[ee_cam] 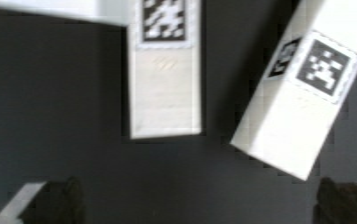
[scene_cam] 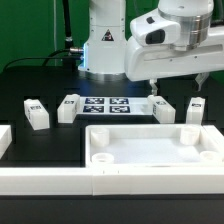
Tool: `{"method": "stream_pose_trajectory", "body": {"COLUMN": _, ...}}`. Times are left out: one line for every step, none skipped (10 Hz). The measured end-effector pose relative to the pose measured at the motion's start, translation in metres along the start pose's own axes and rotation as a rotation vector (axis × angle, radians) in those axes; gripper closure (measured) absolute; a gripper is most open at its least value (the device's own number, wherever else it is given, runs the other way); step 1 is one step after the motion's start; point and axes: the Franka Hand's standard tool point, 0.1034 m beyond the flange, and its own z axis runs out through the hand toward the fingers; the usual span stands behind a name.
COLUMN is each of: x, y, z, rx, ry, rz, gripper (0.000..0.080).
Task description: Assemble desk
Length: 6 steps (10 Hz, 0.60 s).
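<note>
Border rail point(scene_cam: 60, 180): long, smooth white plastic, laid well apart from the gripper.
Tabletop point(scene_cam: 140, 128): white tray with raised rim, set low before the gripper.
Gripper point(scene_cam: 152, 88): jaws spread wide, nothing held.
Nearest leg point(ee_cam: 166, 85): square white tagged post, seen below, just ahead of the fingertips; long axis judged crosswise to the closing line.
Second leg point(ee_cam: 303, 100): tilted, just beside it.

Hand point(scene_cam: 153, 90) with fingers spread just above a leg point(scene_cam: 163, 109), marker board point(scene_cam: 108, 105) beside, tabletop point(scene_cam: 150, 132) in front
</note>
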Motion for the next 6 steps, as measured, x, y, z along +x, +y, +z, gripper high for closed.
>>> {"method": "stream_pose_trajectory", "body": {"x": -0.004, "y": -0.010, "z": 0.006, "rx": -0.005, "ry": -0.008, "rz": 0.125, "gripper": 0.0150}}
{"method": "stream_pose_trajectory", "body": {"x": -0.005, "y": -0.017, "z": 0.010, "rx": -0.002, "ry": -0.009, "rz": 0.193, "gripper": 0.0150}}
{"method": "stream_pose_trajectory", "body": {"x": -0.004, "y": -0.021, "z": 0.011, "rx": 0.002, "ry": -0.003, "rz": 0.217, "gripper": 0.0150}}
{"method": "stream_pose_trajectory", "body": {"x": -0.004, "y": -0.022, "z": 0.011, "rx": 0.007, "ry": -0.005, "rz": 0.280, "gripper": 0.0150}}
{"method": "stream_pose_trajectory", "body": {"x": -0.004, "y": -0.022, "z": 0.011, "rx": 0.007, "ry": -0.005, "rz": 0.280, "gripper": 0.0150}}
{"method": "stream_pose_trajectory", "body": {"x": -0.005, "y": -0.023, "z": 0.013, "rx": 0.008, "ry": -0.008, "rz": 0.246, "gripper": 0.0150}}
